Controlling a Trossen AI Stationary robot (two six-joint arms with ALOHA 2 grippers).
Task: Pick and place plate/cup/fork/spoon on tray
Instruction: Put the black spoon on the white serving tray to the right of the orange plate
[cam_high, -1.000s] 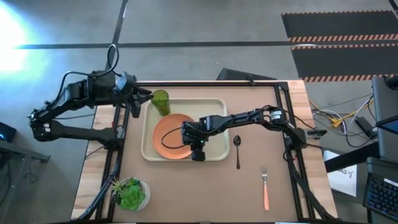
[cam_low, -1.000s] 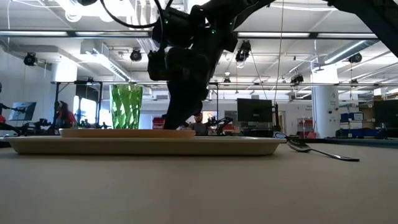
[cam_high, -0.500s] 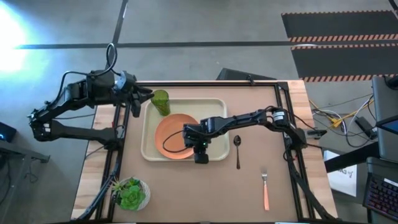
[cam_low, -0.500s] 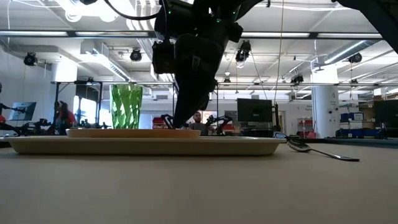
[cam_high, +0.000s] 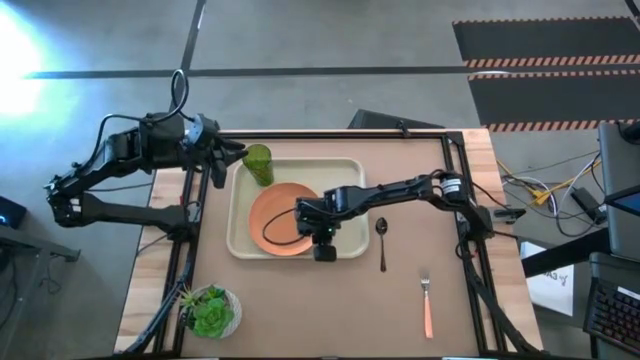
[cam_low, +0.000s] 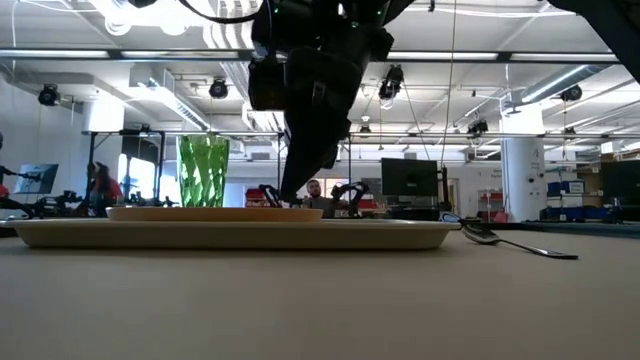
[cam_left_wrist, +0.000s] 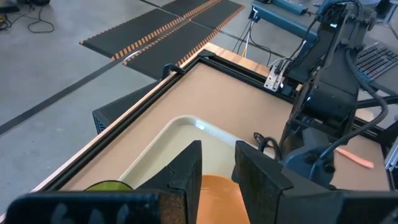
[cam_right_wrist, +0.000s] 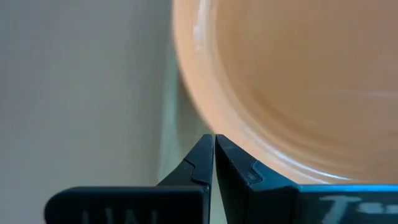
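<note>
Right end effector (cam_high: 322, 243) is clenched empty at the round orange plastic plate (cam_high: 281, 219)'s rim, nudging it, you'd judge; plate lies flat in the cream rectangular tray (cam_high: 345, 170). Left end effector (cam_high: 232, 153) hovers empty beside the translucent green tumbler (cam_high: 258, 162).

free: bare table around spoon (cam_high: 381, 230), fork (cam_high: 426, 305) | blocked: tray (cam_high: 345, 168) (right arm above)
</note>
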